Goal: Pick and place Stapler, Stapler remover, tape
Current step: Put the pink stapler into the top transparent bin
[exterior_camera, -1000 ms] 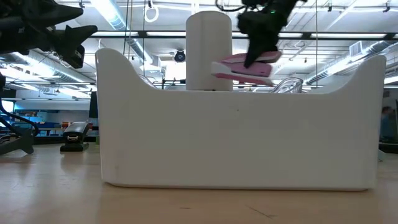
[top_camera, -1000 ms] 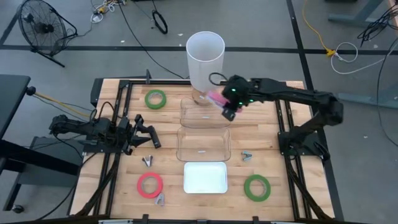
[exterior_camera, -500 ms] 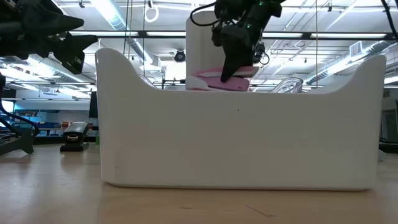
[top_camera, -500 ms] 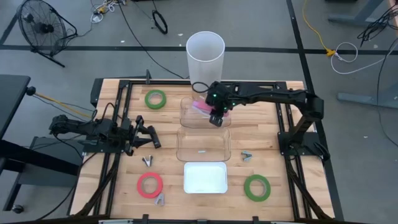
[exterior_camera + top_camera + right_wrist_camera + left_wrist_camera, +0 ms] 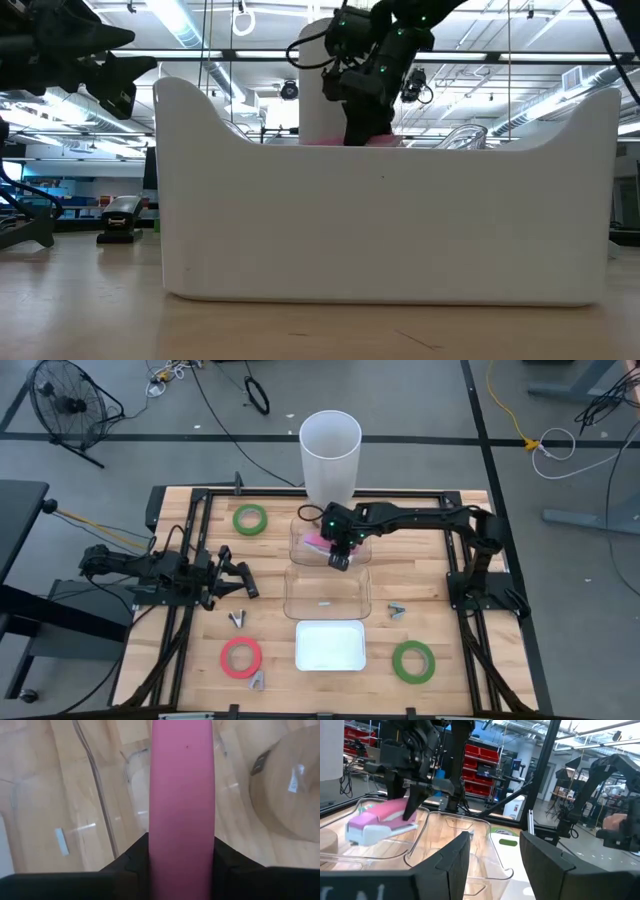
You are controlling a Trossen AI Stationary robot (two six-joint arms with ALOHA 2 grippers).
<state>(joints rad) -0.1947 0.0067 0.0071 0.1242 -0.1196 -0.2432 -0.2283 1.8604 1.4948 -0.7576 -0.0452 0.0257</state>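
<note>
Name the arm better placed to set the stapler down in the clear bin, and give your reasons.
Right. The right gripper already holds the stapler low over the clear bin nearest the white cylinder. The left gripper waits at the table's left edge.

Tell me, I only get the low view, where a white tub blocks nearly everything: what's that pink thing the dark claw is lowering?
Observer: A pink stapler, clamped in the right gripper.
Operator: Lowering it into what?
Observer: A clear tray beside the tall white cylinder.
Operator: Has it landed?
Observer: Can't tell; the left wrist view shows it tilted low inside the tray.
Operator: And the other arm?
Observer: The left gripper waits open, left of the trays.
</note>
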